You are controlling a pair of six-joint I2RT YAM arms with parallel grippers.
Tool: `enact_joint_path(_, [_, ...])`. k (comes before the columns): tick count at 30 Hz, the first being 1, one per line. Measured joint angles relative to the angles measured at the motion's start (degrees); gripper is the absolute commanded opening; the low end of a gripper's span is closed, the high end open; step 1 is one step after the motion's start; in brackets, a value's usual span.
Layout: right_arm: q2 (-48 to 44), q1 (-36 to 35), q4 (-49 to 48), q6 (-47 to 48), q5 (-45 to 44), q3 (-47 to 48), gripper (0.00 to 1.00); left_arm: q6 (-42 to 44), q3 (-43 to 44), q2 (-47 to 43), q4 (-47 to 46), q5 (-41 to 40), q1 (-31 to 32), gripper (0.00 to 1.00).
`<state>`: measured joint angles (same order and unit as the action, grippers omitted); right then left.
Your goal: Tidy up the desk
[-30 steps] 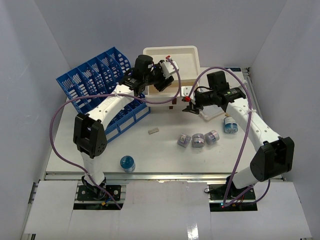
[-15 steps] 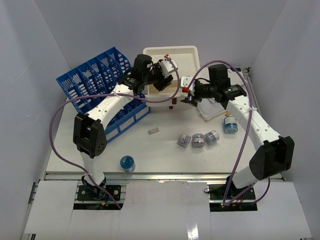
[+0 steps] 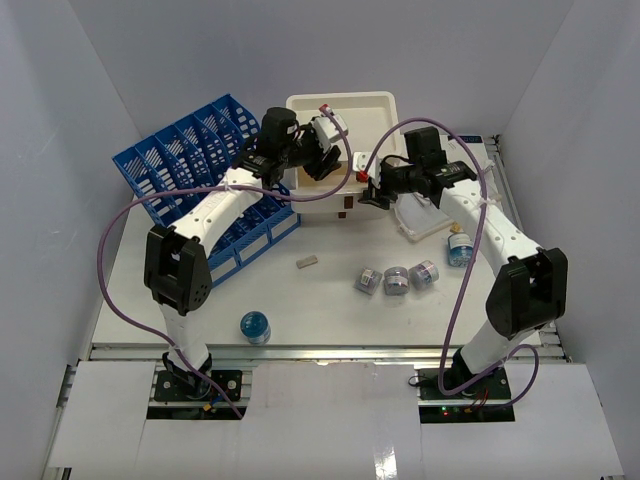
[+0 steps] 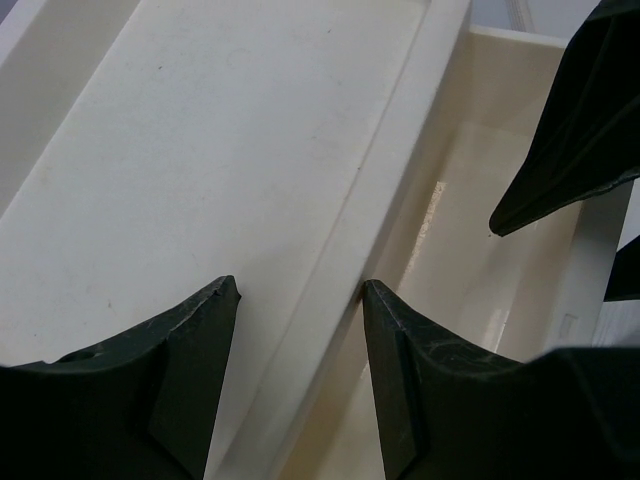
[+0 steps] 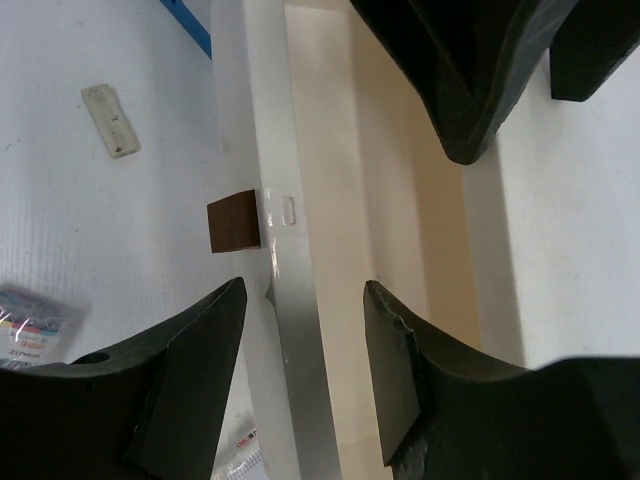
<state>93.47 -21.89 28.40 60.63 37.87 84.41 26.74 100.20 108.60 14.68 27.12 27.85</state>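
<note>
While our left pincer [image 4: 300, 290] and right pincer [image 5: 305, 290], both half-wide and empty, straddle the drawer's [image 5: 340, 150] walls at the table's [image 3: 320, 310] far side, the front wall [image 5: 285, 340] runs lengthwise between the right's jaws.

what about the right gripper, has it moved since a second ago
Yes. In the top view the right gripper has shifted up, away from the arm bases and closer to the front of the cream drawer box.
</note>
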Motion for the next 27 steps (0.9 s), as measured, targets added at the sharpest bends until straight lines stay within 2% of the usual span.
enact_joint_path(16, [0.35,0.0,6.27,5.11,3.68,0.91,0.38,-4.69,-0.41,0.47,-2.04,3.31,-1.49,0.63])
enact_joint_path(21, [-1.38,-0.04,8.83,5.96,4.48,0.81,0.36,-5.7,-0.19,0.84,-2.49,3.81,-1.65,0.63])
enact_joint_path(23, [-2.44,-0.04,9.22,6.02,4.87,0.62,0.37,-6.04,0.01,1.06,-2.54,3.82,-1.65,0.63])
enact_joint_path(27, [-4.33,-0.08,9.72,5.68,5.71,0.49,0.52,-6.65,0.79,1.83,-2.91,3.97,-1.65,0.66])
